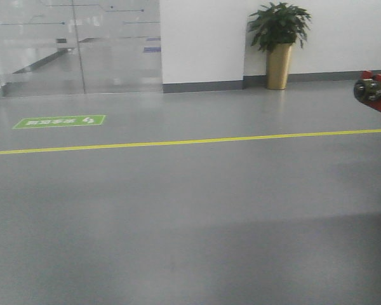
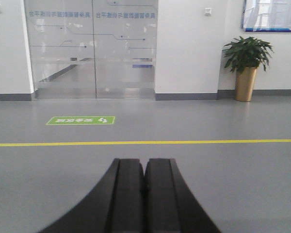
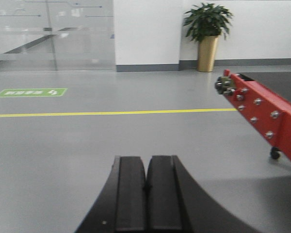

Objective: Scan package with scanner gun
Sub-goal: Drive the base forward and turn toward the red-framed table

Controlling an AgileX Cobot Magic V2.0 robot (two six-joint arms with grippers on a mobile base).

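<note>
Exterior front-facing view gives us mostly the grey floor (image 1: 178, 222), which fills every picture. Across it runs a thin yellow line (image 1: 178, 142), and we place everything else by this line.

Far beyond the line stands a white wall (image 1: 203, 38) with a dark skirting at its foot. Beside the wall, also beyond the line, are the frosted glass doors (image 1: 76, 44).

A red metal frame (image 3: 266, 114) with bolts comes in from the right edge of the right wrist view. Its far end reaches past the line, and the rest lies on our side of it. A small black caster wheel (image 3: 275, 153) sits under the frame, on the near side of the line.

Beyond the line, against the wall, stands a green plant (image 1: 278, 25) in a tall gold pot (image 1: 279, 67). A green floor sign (image 1: 60, 121) lies flat just beyond the line.

On the near side of the line, the left gripper (image 2: 144, 167) points toward it. Its two black fingers (image 2: 128, 194) are pressed together and have hold of nothing. The right gripper (image 3: 147, 165) is the same: its fingers (image 3: 131, 194) meet along their length with nothing between them.

We cannot tell where the package and the scanner gun are, because none of the three views shows them.
</note>
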